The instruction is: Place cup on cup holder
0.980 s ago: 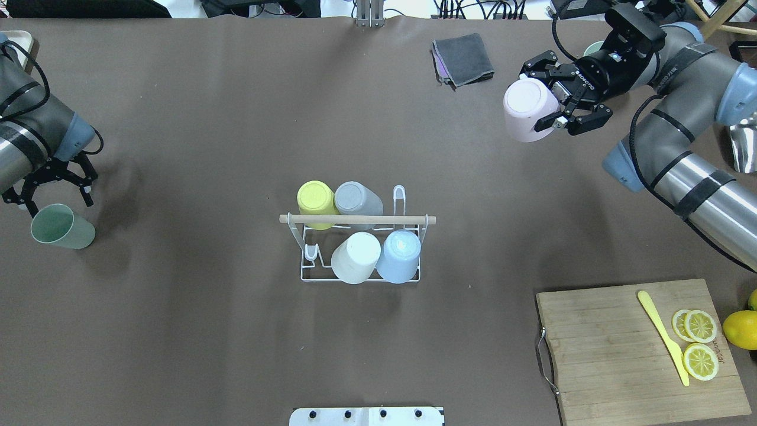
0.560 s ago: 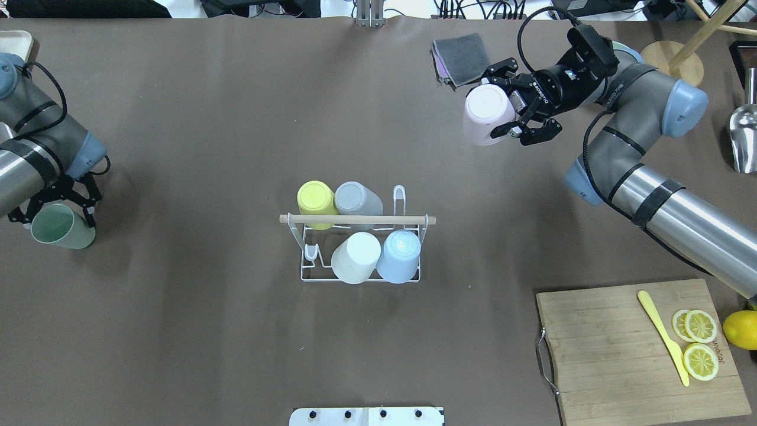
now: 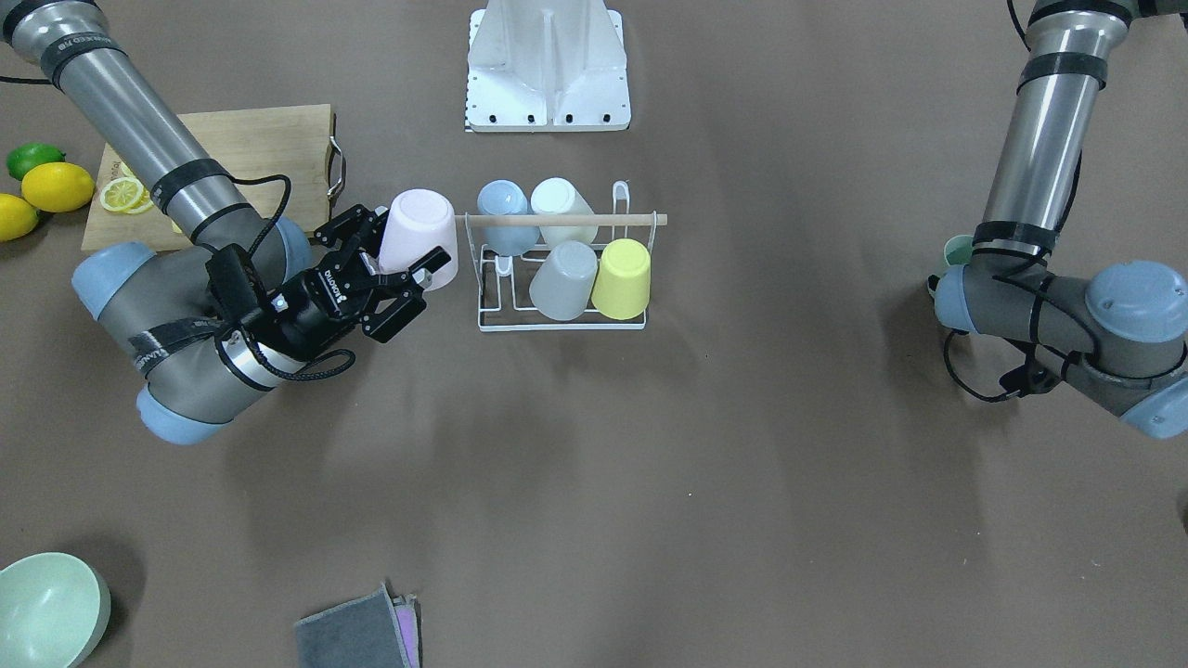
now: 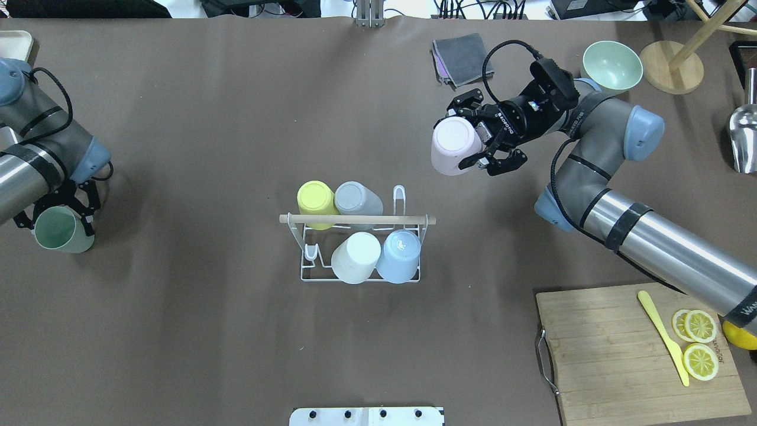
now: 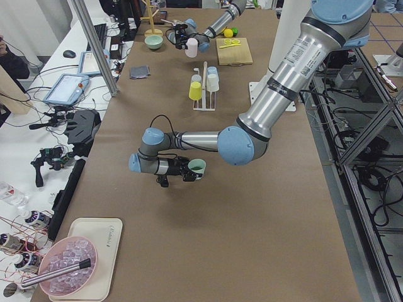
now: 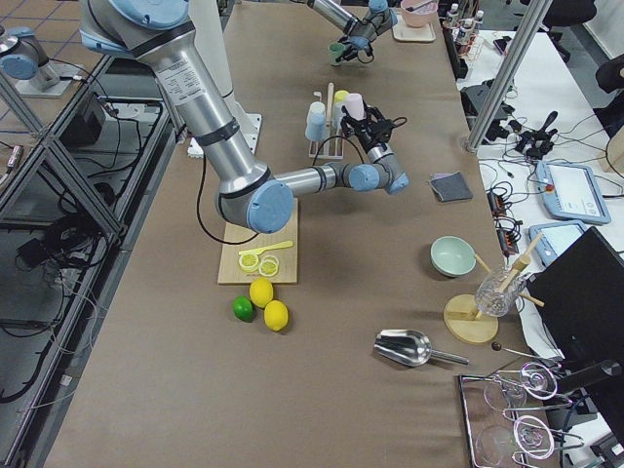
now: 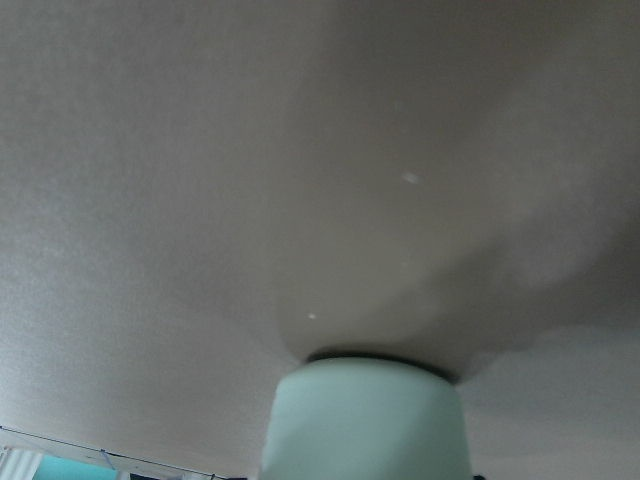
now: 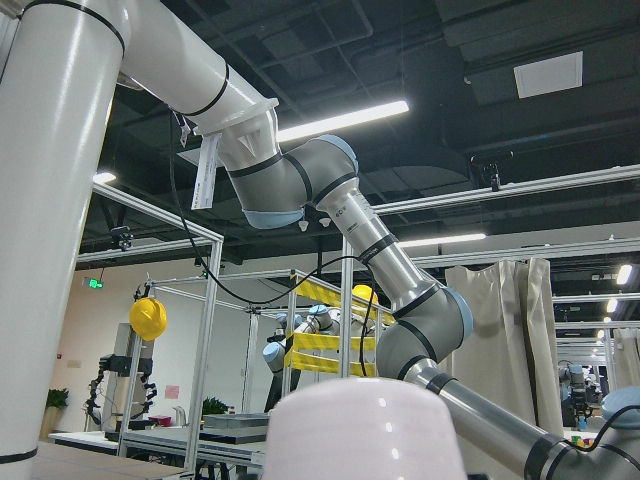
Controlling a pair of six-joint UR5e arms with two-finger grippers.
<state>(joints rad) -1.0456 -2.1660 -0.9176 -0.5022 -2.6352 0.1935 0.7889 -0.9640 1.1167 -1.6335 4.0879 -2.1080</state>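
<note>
One pink cup within right claw.

Front view: the left arm's wrist hid all but a sliver of the green cup. The wrist cameras cropped it and the pink cup at the bottom edge.

We take this for a robotics lab. A long table under a brown sheet carries a white metal robot base and silver-and-grey jointed robot arms. Around it stand silver aluminium frame posts, tangled black cables, grey touch-screen pendants and small black cameras on tripods. Overhead we see a black open ceiling with white strip lights, and a yellow hard hat hanging on framing.
</note>
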